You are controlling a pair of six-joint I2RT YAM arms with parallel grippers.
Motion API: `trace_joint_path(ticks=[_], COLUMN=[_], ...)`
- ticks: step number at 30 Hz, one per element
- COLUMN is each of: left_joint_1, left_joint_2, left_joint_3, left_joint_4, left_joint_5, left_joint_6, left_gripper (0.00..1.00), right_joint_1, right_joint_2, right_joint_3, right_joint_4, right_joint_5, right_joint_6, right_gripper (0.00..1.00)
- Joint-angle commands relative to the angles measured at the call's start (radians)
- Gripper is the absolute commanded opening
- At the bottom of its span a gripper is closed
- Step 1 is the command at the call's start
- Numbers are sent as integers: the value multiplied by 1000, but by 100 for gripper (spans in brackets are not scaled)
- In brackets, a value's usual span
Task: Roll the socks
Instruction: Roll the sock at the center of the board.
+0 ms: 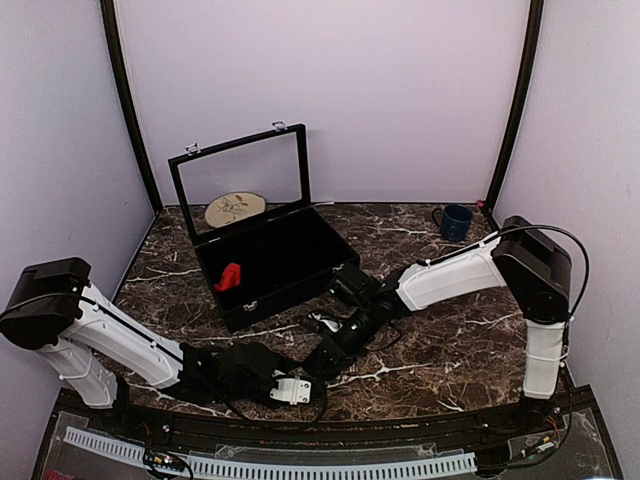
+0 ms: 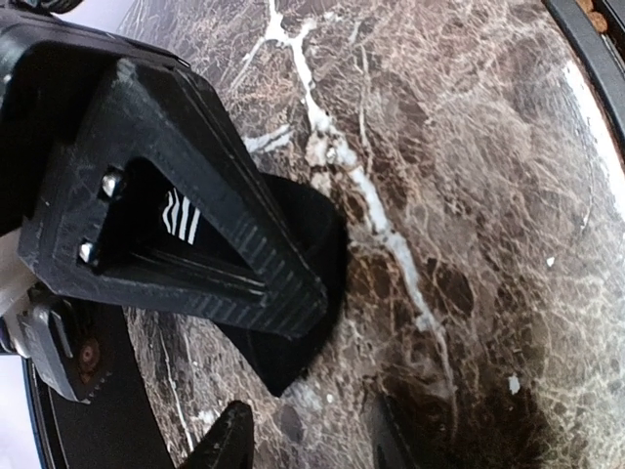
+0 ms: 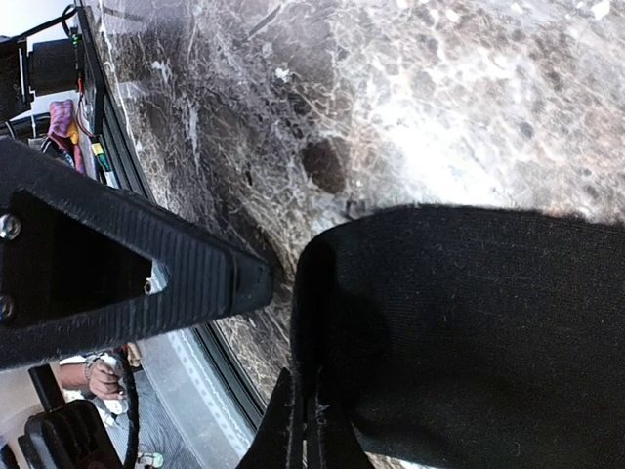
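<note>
Left gripper [image 2: 278,362] is down low on the marble table [image 1: 450,340], fingers spread beside the black sock [image 2: 303,234], clear of the fabric. White stripes [image 2: 181,215] peek through the frame of the right gripper's finger. Right gripper [image 3: 283,337] is opposite it, fingers pressed together, pinching the sock's rounded edge. Both arms meet near the table's front, just ahead of the black case [image 1: 285,305]. Its glass lid [image 1: 240,180] stands open, and the red sock [image 1: 229,276] lies inside toward the left end. A blue mug [image 1: 455,221] sits well apart at back right, and a round plate [image 1: 235,208] shows behind the lid.
</note>
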Motion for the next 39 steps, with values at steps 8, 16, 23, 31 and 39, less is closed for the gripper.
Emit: trace_joint_path(ticks=[8, 16, 23, 31, 39], left_joint_1=[15, 37, 40, 40, 39], left_joint_2=[43, 37, 19, 0, 12], left_joint_3=[73, 73, 73, 75, 90], left_joint_4=[5, -17, -61, -90, -99], left_joint_5=[28, 33, 53, 93, 95], left_joint_6=[41, 33, 16, 12, 16], left_gripper=[45, 44, 41, 40, 33], right_joint_1=[-17, -19, -19, -19, -19], right_joint_2=[-7, -9, -10, -7, -5], right_joint_3=[-12, -50, -55, -58, -63], right_joint_4=[1, 46, 56, 93, 111], right_joint_5=[-103, -153, -161, -175, -185], right_joint_6=[-4, 28, 38, 68, 82], right_gripper=[0, 0, 0, 0, 0])
